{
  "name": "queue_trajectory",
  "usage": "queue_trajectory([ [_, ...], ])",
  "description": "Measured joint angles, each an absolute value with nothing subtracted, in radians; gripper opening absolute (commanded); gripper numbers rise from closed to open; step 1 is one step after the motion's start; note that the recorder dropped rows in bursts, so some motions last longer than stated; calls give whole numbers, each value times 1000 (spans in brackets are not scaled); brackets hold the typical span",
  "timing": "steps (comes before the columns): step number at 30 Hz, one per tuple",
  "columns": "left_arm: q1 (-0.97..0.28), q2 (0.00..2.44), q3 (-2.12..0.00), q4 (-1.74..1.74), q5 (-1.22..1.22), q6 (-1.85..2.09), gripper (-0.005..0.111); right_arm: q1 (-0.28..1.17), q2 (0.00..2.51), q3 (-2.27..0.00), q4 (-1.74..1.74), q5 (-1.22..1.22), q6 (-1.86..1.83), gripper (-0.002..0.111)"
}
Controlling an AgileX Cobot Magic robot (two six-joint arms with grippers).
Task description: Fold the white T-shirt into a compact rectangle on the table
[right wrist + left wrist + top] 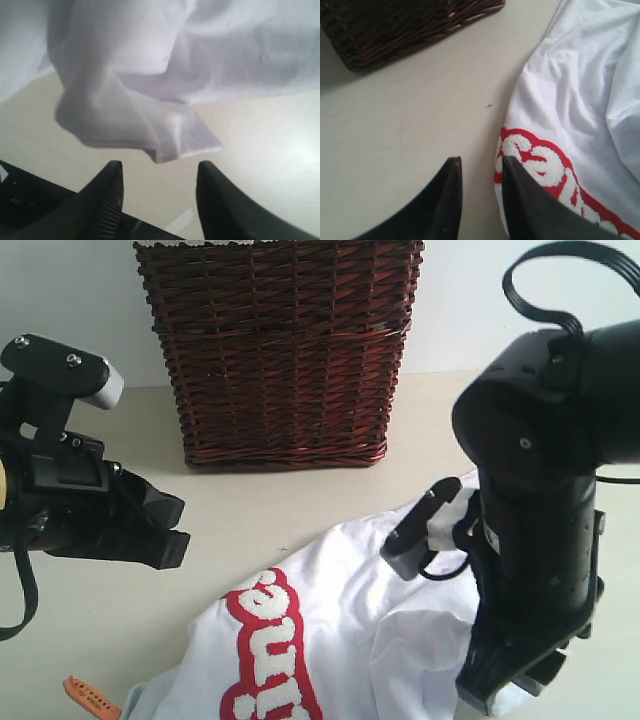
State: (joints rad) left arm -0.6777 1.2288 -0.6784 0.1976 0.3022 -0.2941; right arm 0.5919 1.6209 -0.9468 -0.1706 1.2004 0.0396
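**Shirt unfolded on counter; both tools empty**

The white T-shirt (400,630) lies rumpled on the counter (250,510), in front of the dark wicker basket (280,350) and apart from it. Its red-outlined lettering strip (270,650) faces up. An orange tag (90,698) lies on the counter by the shirt's near left edge.

The left tool (480,162) is narrowly parted with bare counter showing in the gap. It grasps nothing and is positioned at the lettered edge of the shirt; it is held above the counter and does not touch the cloth.

The right tool (160,167) is released, its fingers well apart. A bunched fold of the shirt sits just ahead of its fingertips, not between them.
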Motion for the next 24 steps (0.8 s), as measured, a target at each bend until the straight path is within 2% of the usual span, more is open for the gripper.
queue_trajectory([
  [14,-678,1229,-678,200,304,-294,29,592,1661,-870,-366,1029,79,46],
  [20,-678,1229,-678,200,304,-294,29,592,1675,-870,-257,1010,-125,46],
  [23,-678,1229,-678,200,304,-294,29,592,1675,-870,-254,1003,-209,39],
  [24,-678,1229,-678,200,304,-294,29,592,1675,-870,-264,1003,-216,30],
])
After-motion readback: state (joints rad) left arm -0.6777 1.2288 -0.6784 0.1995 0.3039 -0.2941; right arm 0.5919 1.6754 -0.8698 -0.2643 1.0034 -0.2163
